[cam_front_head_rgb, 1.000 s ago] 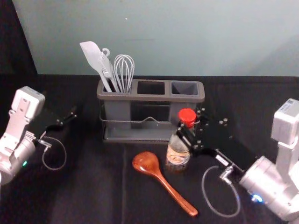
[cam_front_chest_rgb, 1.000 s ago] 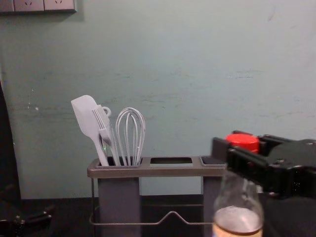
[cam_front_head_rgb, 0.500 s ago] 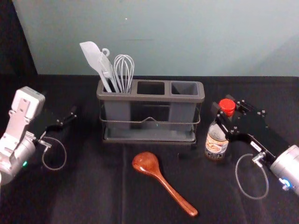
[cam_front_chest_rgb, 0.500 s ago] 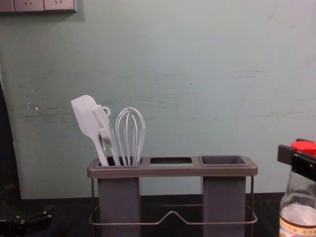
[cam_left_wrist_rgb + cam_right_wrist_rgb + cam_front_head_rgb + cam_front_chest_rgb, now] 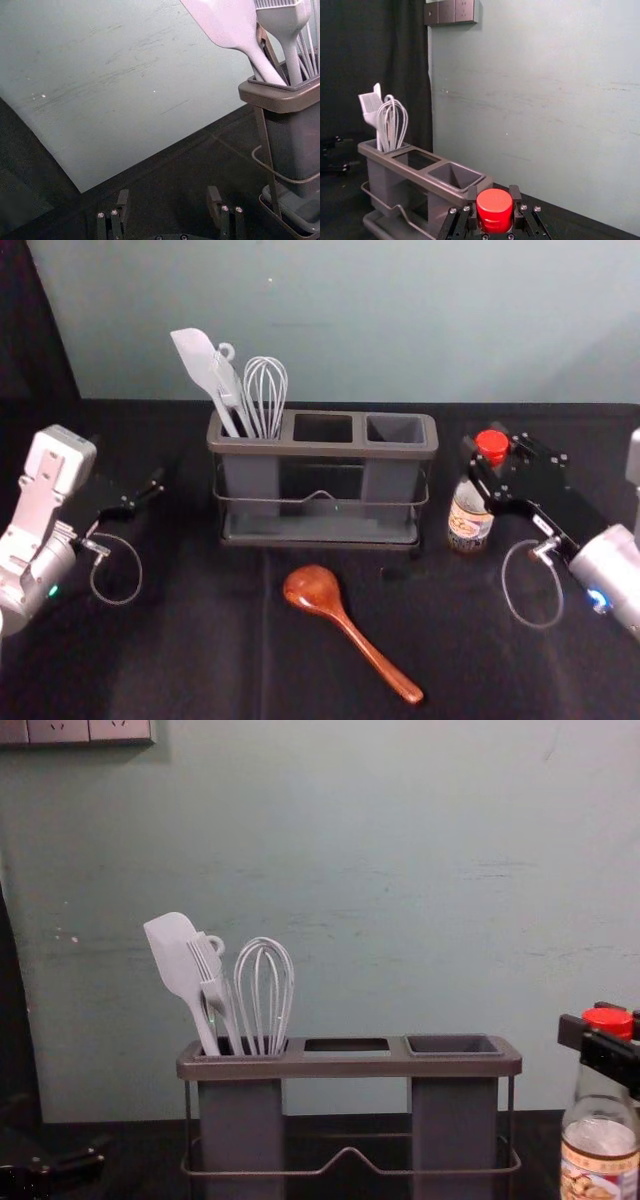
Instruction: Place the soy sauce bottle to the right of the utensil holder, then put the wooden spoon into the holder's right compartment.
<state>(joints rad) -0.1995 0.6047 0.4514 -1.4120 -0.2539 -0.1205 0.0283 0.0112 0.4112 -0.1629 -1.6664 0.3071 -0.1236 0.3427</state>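
From above, we have a straight way down into the right compartment (image 5: 395,430), its mouth open beside the middle one (image 5: 322,428). The spatula (image 5: 203,362), brush (image 5: 230,388) and whisk (image 5: 266,395) rise high at the holder's (image 5: 320,449) left end, blocking a low sideways pass there. On its right, we have a narrow gap before the bottle (image 5: 468,518) and the right gripper (image 5: 488,458), closed on its cap. Bare cloth (image 5: 210,630) gives us room between the left gripper (image 5: 152,486) and the wooden spoon (image 5: 312,590).

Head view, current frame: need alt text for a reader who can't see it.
The robot's right pincer grips a red-capped sauce bottle right of a gray utensil holder, whose left compartment holds white utensils. A wooden spoon lies in front; the left pincer is at far left.
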